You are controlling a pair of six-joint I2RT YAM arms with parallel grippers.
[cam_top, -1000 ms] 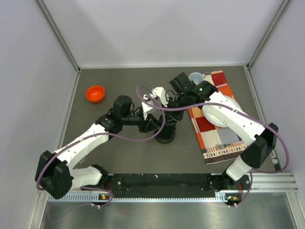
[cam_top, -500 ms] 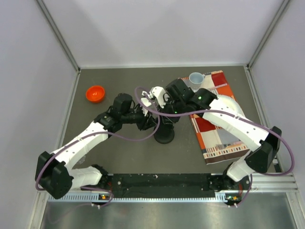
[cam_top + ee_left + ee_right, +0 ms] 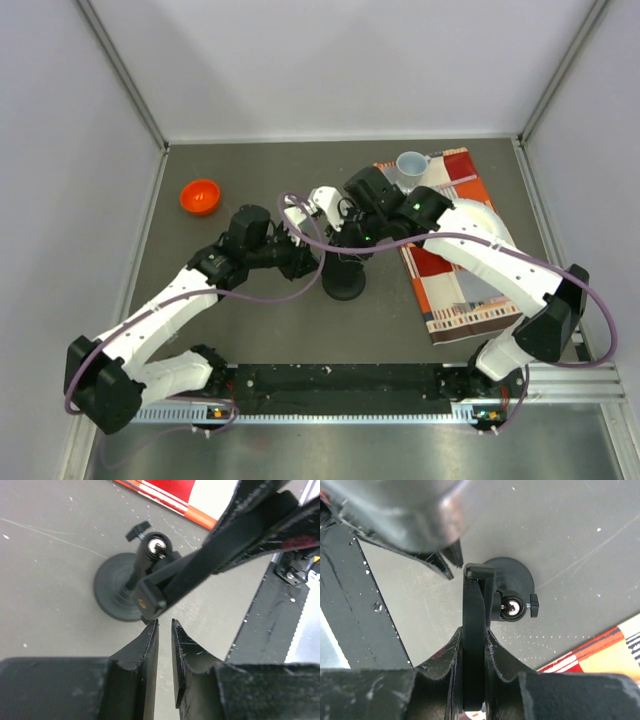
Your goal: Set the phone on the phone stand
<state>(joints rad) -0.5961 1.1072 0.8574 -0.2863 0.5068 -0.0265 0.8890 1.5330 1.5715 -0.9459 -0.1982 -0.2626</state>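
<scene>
In the right wrist view the phone (image 3: 473,645) is a thin black slab seen edge-on, and my right gripper (image 3: 473,639) is shut on it. Its far end meets the clamp-like cradle (image 3: 480,573) of the phone stand (image 3: 517,572), above the round base and beside the ball joint (image 3: 511,607). Seen from the left wrist, the phone (image 3: 200,565) slants up to the right from the cradle (image 3: 150,599) over the stand's base (image 3: 111,592). My left gripper (image 3: 163,625) hangs just short of the cradle, jaws a narrow gap apart and empty. From above, both grippers crowd over the stand (image 3: 344,287).
A red, orange and white checked cloth (image 3: 455,265) lies on the right with a pale cup (image 3: 410,162) at its far corner. An orange bowl (image 3: 200,195) sits at the far left. A black rail (image 3: 340,385) runs along the near edge.
My right gripper kept the phone over the stand. My left arm drew back to the left and its jaws narrowed.
</scene>
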